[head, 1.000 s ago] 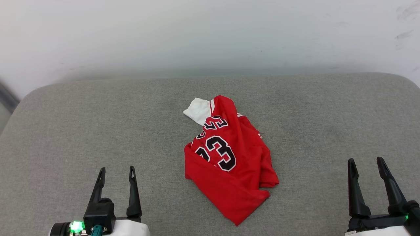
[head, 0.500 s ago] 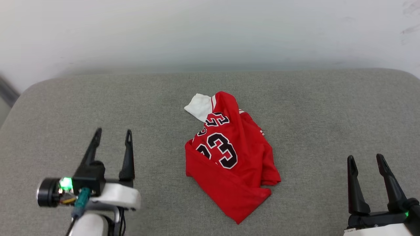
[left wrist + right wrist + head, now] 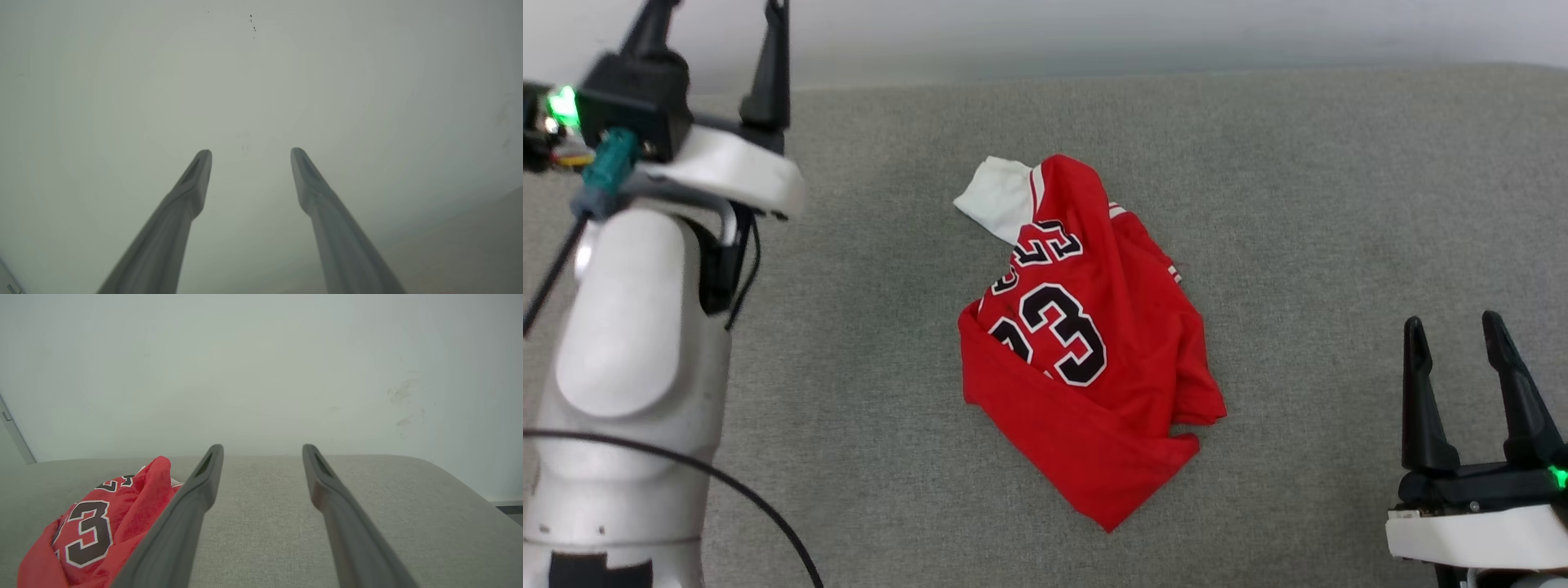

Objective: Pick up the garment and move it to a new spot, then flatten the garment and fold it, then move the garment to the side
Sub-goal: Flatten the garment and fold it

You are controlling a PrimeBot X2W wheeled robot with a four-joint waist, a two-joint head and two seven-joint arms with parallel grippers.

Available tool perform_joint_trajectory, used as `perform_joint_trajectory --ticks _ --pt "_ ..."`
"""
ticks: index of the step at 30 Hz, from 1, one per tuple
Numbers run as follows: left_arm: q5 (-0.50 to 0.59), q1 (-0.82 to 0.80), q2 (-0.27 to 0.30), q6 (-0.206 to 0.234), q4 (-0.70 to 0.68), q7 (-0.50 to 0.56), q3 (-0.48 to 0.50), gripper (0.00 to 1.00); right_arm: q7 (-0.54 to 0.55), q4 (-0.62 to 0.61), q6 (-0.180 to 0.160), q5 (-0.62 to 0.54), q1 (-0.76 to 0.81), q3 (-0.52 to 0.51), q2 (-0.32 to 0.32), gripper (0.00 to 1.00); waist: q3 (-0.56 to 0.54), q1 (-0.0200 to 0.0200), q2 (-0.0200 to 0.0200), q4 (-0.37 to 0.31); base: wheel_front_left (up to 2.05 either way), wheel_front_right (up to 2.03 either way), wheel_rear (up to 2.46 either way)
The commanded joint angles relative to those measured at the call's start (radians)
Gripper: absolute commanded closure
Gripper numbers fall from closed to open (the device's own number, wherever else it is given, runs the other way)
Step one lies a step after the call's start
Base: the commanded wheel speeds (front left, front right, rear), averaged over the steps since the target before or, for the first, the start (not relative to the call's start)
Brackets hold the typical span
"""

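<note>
Head view: the left gripper [image 3: 715, 16] has swung up, well left of the crumpled garment [image 3: 1086, 343] lying mid-way across the cushion [image 3: 1298, 204], its fingers apart. I'd say the pickup is starting.

Left wrist view: it faces a blank wall [image 3: 253, 81].

Right wrist view: the right gripper [image 3: 262, 448] sits right of the garment, fingers spread.

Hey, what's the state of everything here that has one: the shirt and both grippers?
Shirt: crumpled in a heap on the grey cushion, not folded, not held.
Left gripper: open, empty, clear of the heap.
Right gripper: open, empty, clear of the heap.
</note>
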Motion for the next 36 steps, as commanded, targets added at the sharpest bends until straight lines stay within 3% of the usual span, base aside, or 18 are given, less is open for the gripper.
perform_joint_trajectory --ticks 1,5,10,13,19,27,36 --pt "0.0 -0.018 0.004 -0.007 0.024 0.001 -0.007 0.0 -0.002 -0.006 0.0 -0.001 -0.017 -0.002 0.001 0.0 0.053 -0.0002 -0.0001 -0.019 0.0 0.0 0.0" --pt "-0.014 -0.208 0.035 -0.023 0.118 0.039 -0.056 0.0 -0.002 -0.011 0.0 0.002 -0.053 -0.009 0.001 0.0 0.119 -0.0002 -0.0001 -0.037 0.0 0.0 0.0" --pt "-0.067 -0.402 0.058 -0.03 0.235 0.158 -0.199 0.0 -0.002 -0.021 0.0 0.008 -0.099 -0.011 0.001 0.0 0.191 -0.0002 -0.0001 -0.061 0.0 0.0 0.0" --pt "-0.17 -0.501 0.085 -0.03 0.285 0.26 -0.33 0.0 -0.002 -0.025 0.0 0.012 -0.123 -0.009 0.001 0.0 0.23 -0.0002 -0.0001 -0.078 0.0 0.0 0.0" --pt "-0.454 -0.651 0.149 -0.03 0.318 0.573 -0.599 0.0 -0.002 -0.03 0.0 0.02 -0.159 -0.007 0.001 0.0 0.301 -0.0002 -0.0001 -0.106 0.0 0.0 0.0" --pt "-0.794 -0.743 0.27 -0.03 0.254 1.013 -0.853 0.0 -0.002 -0.039 0.0 0.033 -0.202 0.001 0.001 0.0 0.371 -0.0002 -0.0001 -0.144 0.0 0.0 0.0" --pt "-0.953 -0.748 0.358 -0.031 0.168 1.222 -1.06 0.0 -0.002 -0.044 0.0 0.042 -0.233 0.006 0.001 0.0 0.417 -0.0002 -0.0001 -0.169 0.0 0.0 0.0"
